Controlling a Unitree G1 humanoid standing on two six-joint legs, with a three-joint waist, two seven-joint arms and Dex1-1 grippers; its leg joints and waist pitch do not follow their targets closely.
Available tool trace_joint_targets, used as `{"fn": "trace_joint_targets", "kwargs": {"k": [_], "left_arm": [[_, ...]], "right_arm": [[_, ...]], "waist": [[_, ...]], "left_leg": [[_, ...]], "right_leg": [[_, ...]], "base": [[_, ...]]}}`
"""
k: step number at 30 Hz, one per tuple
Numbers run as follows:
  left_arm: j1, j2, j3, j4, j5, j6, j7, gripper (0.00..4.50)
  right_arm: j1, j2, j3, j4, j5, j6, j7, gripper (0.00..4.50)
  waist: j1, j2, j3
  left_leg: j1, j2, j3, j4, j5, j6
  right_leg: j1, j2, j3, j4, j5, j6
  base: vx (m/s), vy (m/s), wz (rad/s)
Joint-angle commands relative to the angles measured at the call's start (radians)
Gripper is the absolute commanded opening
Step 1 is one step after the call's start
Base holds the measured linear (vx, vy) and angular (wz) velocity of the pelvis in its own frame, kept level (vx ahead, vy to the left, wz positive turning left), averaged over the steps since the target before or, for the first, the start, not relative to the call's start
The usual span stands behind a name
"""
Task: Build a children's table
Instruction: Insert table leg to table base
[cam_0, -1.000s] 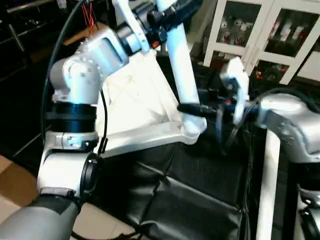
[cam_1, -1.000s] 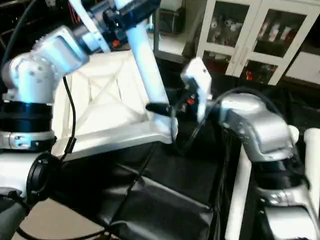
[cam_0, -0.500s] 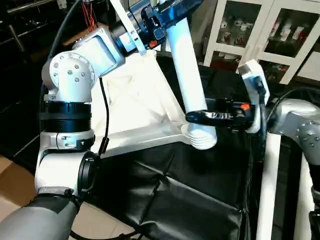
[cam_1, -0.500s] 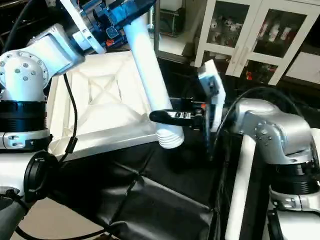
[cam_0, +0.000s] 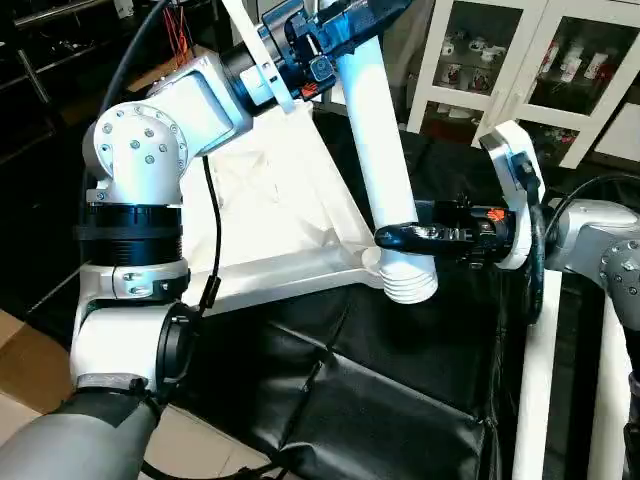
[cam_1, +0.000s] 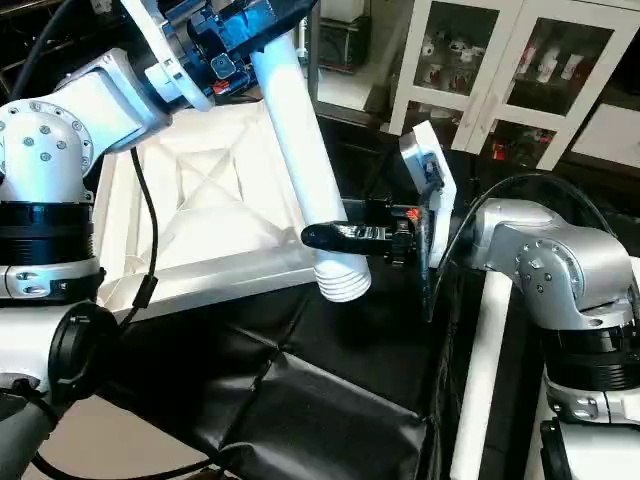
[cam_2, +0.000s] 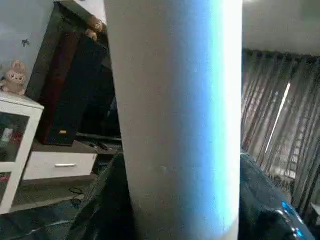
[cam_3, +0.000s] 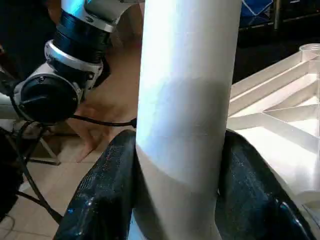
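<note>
The leg (cam_0: 375, 150) has swung off the tabletop's (cam_0: 270, 215) socket (both grippers (cam_0: 400, 236) (cam_1: 250, 15) clamp it).

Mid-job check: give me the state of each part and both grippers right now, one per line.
Tabletop: underside up, ribs showing, near corner socket not yet filled.
Leg: tilted, threaded lower end beside the near corner socket, not seated.
Left gripper: closed around the leg's upper end.
Right gripper: fingers either side of the leg's lower end.
Spare legs: lying on the black cover.

Left gripper (cam_0: 335, 25) raised, right gripper (cam_0: 400, 235) level; both clamped.
</note>
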Motion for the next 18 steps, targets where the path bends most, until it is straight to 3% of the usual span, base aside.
{"fn": "trace_joint_targets", "kwargs": {"k": [1,6,8,11,14,15,18], "left_arm": [[-0.011,0.009,0.015,0.008,0.019,-0.004,0.027,1.8],[-0.018,0.018,0.015,0.034,0.024,-0.011,0.02,1.77],[-0.017,0.023,0.01,0.042,0.033,-0.019,0.017,1.75],[-0.016,0.028,0.002,0.045,0.047,-0.03,0.016,1.72],[-0.011,0.041,-0.023,0.047,0.072,-0.043,-0.003,1.7],[-0.011,0.042,-0.026,0.046,0.072,-0.041,-0.008,1.7],[-0.009,0.042,-0.035,0.041,0.071,-0.038,-0.019,1.7]], "right_arm": [[0.0,-0.011,-0.004,-0.035,0.002,-0.018,-0.002,1.91],[0.006,-0.011,0.009,-0.038,-0.032,-0.057,-0.02,1.91],[0.005,0.002,0.023,-0.026,-0.092,-0.12,-0.056,1.91],[-0.006,0.017,0.025,-0.005,-0.126,-0.148,-0.093,2.6],[-0.016,0.012,0.04,0.0,-0.139,-0.147,-0.101,2.66],[-0.016,0.005,0.049,-0.004,-0.147,-0.151,-0.098,2.93],[-0.018,-0.001,0.057,-0.008,-0.163,-0.168,-0.098,3.06]], "waist": [[0.004,-0.005,-0.083],[0.004,-0.001,-0.083],[0.004,-0.003,-0.084],[0.001,-0.002,-0.084],[-0.001,-0.001,-0.083],[-0.001,-0.001,-0.083],[0.001,-0.001,-0.084]], "left_leg": [[0.014,0.041,-0.02,-0.068,-0.096,0.051],[0.014,0.041,-0.02,-0.068,-0.097,0.049],[0.013,0.041,-0.021,-0.068,-0.098,0.044],[0.013,0.041,-0.021,-0.068,-0.098,0.045],[0.016,0.04,-0.021,-0.069,-0.108,0.042],[0.016,0.04,-0.021,-0.069,-0.107,0.042],[0.016,0.043,-0.021,-0.069,-0.097,0.044]], "right_leg": [[0.068,-0.052,0.044,-0.063,-0.229,-0.213],[0.067,-0.052,0.043,-0.064,-0.223,-0.212],[0.068,-0.053,0.044,-0.062,-0.218,-0.213],[0.069,-0.053,0.043,-0.062,-0.219,-0.213],[0.069,-0.051,0.044,-0.064,-0.231,-0.204],[0.069,-0.051,0.044,-0.063,-0.23,-0.204],[0.067,-0.052,0.045,-0.059,-0.199,-0.218]], "base": [[0.0,0.0,0.0],[0.0,0.0,0.0],[0.0,0.0,0.0],[0.0,0.0,0.0],[0.0,0.0,0.0],[0.0,0.0,0.0],[0.0,0.0,0.0]]}}
